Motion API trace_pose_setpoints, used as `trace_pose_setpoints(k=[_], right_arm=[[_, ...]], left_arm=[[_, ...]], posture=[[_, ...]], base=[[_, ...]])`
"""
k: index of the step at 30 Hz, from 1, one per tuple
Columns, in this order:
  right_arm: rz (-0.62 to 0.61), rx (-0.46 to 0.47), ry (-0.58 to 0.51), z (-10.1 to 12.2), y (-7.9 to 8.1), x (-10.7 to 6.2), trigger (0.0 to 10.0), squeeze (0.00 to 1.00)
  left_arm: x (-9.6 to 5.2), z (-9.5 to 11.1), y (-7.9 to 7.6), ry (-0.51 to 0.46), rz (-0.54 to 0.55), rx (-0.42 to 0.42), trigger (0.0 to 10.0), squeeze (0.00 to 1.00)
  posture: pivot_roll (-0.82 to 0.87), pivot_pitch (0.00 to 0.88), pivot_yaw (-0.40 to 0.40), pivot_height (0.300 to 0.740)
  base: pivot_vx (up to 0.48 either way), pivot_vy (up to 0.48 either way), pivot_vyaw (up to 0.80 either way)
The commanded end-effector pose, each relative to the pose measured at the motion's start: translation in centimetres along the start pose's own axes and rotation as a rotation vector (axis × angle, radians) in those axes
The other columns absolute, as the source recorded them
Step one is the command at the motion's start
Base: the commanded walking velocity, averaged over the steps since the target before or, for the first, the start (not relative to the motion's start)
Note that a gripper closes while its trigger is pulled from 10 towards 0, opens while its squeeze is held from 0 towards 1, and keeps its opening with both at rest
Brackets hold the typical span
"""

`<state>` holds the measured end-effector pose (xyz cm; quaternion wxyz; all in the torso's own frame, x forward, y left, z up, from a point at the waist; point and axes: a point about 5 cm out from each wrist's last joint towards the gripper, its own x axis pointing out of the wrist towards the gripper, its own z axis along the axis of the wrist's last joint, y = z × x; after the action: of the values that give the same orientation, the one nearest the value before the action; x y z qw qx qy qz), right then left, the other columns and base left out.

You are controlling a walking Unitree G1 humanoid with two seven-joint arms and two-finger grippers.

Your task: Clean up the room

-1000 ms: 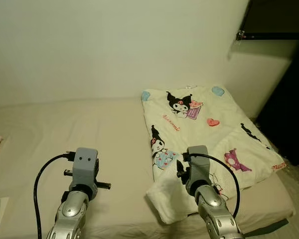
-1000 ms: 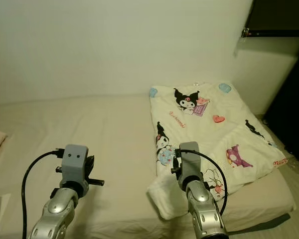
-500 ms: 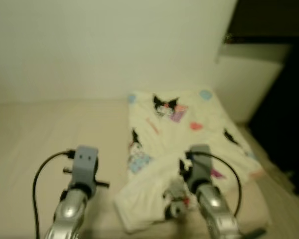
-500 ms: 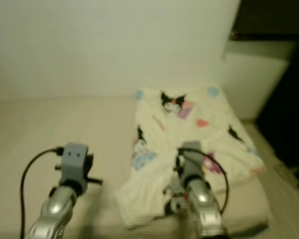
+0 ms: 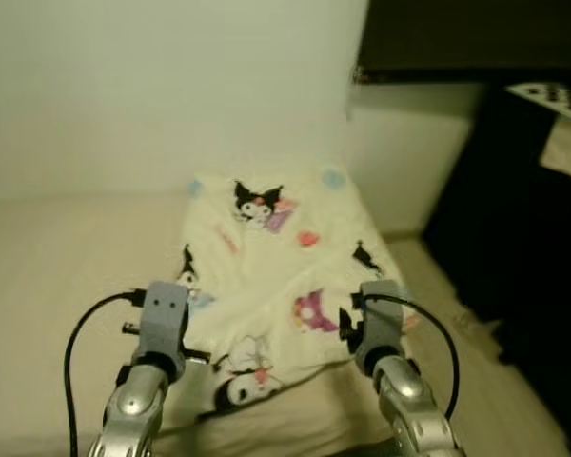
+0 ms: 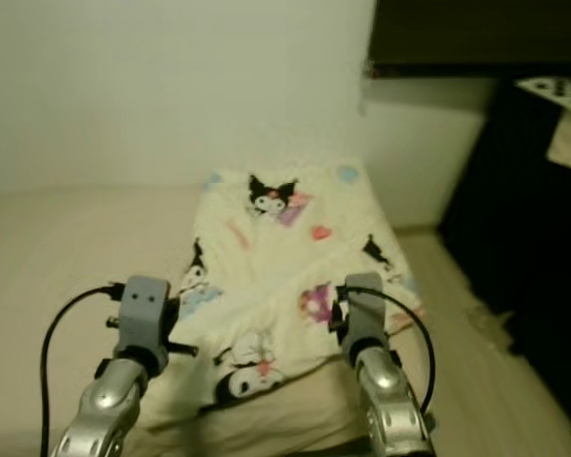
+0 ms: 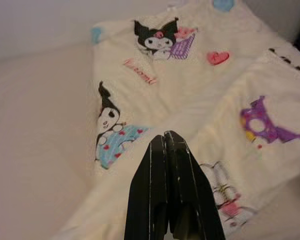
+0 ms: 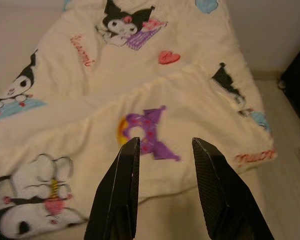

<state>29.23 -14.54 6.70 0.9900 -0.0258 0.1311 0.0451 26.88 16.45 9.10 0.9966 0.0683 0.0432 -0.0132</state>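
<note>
A cream blanket (image 5: 266, 257) printed with cartoon characters lies rumpled across the right end of a beige bed (image 5: 57, 248). Its near flap shows a black-and-white character (image 5: 243, 386) by the bed's front edge. Both arms reach forward over the bed's near edge, the left wrist (image 5: 162, 314) at the blanket's left border and the right wrist (image 5: 379, 314) over its right side. In the left wrist view my left gripper (image 7: 164, 134) is shut, empty, above the blanket (image 7: 200, 90). My right gripper (image 8: 165, 142) is open over a purple print (image 8: 145, 132), holding nothing.
A white wall runs behind the bed. Dark furniture (image 5: 514, 238) stands to the right, with a strip of pale floor (image 5: 447, 333) between it and the bed. A dark shelf edge (image 5: 428, 71) juts from the upper right, with a checked item (image 5: 552, 95) near it.
The camera has swung to the right, so the bed and blanket sit further left and the dark furniture has come in. The blanket's near flap still shows its printed side.
</note>
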Motion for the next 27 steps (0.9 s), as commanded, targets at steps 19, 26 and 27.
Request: trace_pose_setpoints(k=[19,26,27], right_arm=[[0.048,-0.048,0.036,-0.80,0.65,-0.35,10.0,0.00],[0.058,-0.051,0.034,-0.72,0.78,-0.34,10.0,0.00],[0.058,-0.051,0.034,-0.72,0.78,-0.34,10.0,0.00]], left_arm=[[-0.53,-0.59,0.29,0.032,0.002,0.019,10.0,0.00],[-0.58,-0.55,0.35,0.033,0.003,0.020,10.0,0.00],[-0.58,-0.55,0.35,0.033,0.003,0.020,10.0,0.00]], posture=[[-0.05,0.077,0.016,0.740],[-0.05,0.081,0.016,0.740],[-0.05,0.081,0.016,0.740]], base=[[0.000,-0.480,0.67],[0.000,-0.480,0.80],[0.000,-0.480,0.80]])
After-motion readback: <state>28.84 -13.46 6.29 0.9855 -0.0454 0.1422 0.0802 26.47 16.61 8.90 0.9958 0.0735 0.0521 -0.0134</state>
